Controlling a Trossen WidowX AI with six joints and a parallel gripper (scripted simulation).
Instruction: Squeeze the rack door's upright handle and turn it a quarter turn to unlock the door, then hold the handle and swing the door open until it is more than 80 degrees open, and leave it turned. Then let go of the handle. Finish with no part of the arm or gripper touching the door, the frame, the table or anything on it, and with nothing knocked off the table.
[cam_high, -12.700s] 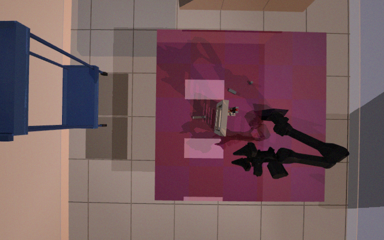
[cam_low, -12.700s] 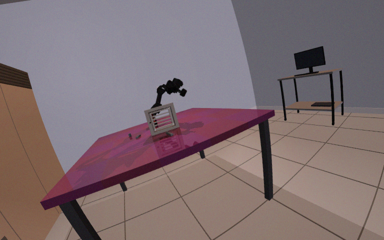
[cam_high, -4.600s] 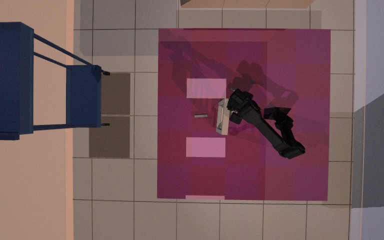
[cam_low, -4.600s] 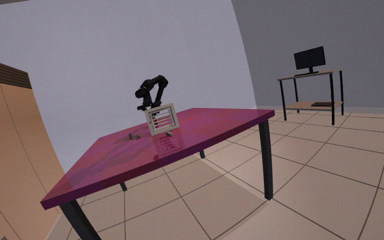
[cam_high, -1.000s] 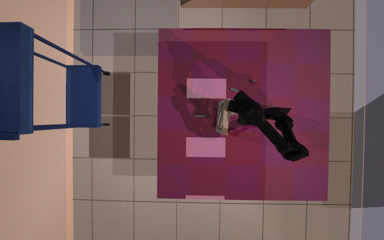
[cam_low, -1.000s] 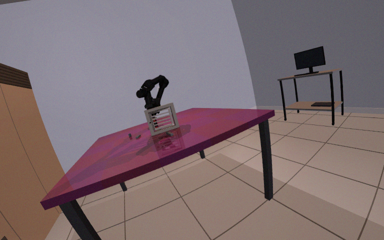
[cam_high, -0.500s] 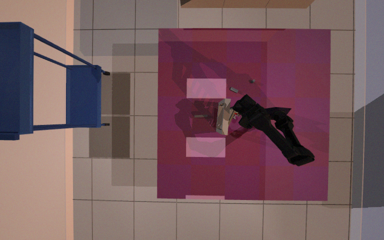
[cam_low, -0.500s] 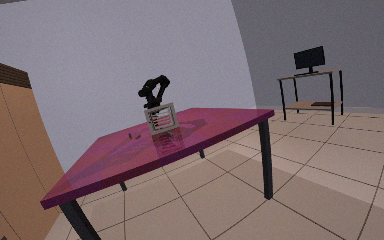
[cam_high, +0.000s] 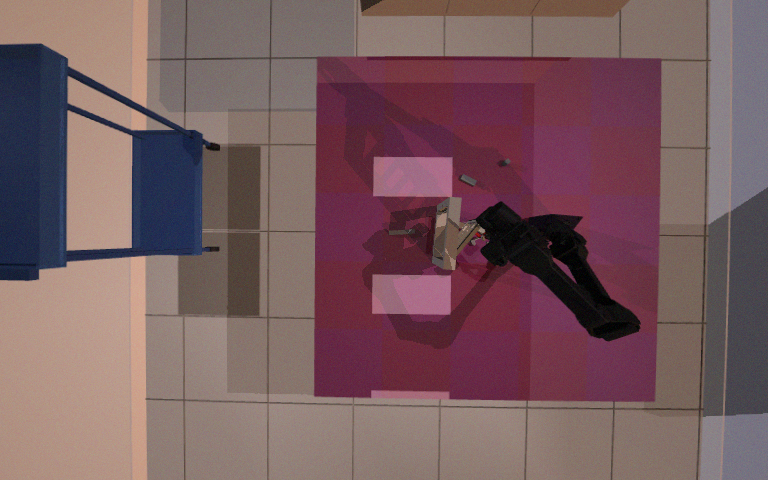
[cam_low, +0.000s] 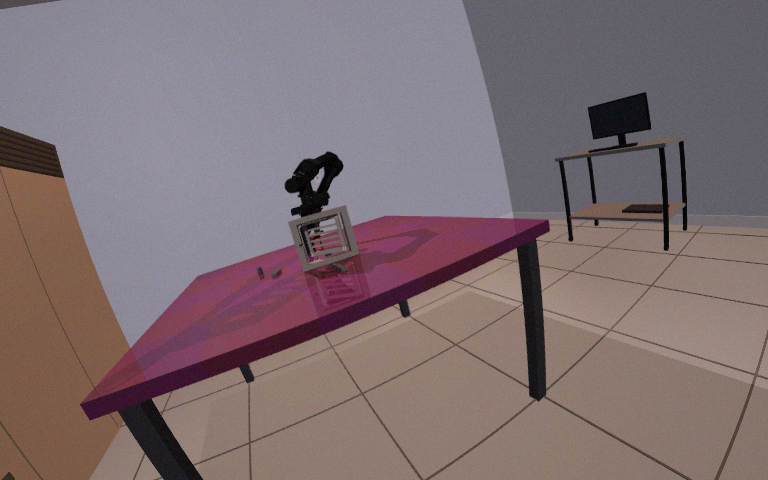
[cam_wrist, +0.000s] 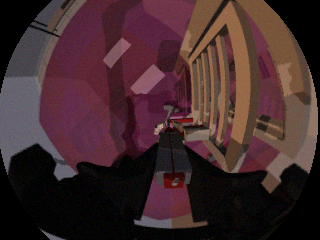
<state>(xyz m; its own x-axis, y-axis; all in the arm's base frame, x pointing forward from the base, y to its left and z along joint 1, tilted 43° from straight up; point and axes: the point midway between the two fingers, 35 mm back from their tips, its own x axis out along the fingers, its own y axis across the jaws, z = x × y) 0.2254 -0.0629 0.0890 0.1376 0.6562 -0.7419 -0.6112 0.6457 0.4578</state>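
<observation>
The rack's pale frame (cam_high: 447, 233) (cam_low: 350, 232) stands upright on the table (cam_high: 594, 113) (cam_low: 481, 240). Its slatted door (cam_high: 465, 236) (cam_wrist: 245, 85) stands partly open, at a slant out of the frame on the arm's side. In the wrist view it rises along the right. My gripper (cam_high: 480, 233) (cam_wrist: 170, 147) points down at the door's free edge and is shut on the handle. Fingers and arm mostly cover the handle, so its exact turn cannot be told. A red part (cam_wrist: 181, 120) shows just beyond the fingertips.
Small grey blocks lie near the rack: one block (cam_high: 467, 180) (cam_low: 276, 273) and another (cam_high: 504, 162) (cam_low: 260, 272) to one side, a third (cam_high: 400, 232) (cam_low: 338, 267) on the side away from the arm. The black arm (cam_high: 566, 283) (cam_low: 325, 169) arches above the table.
</observation>
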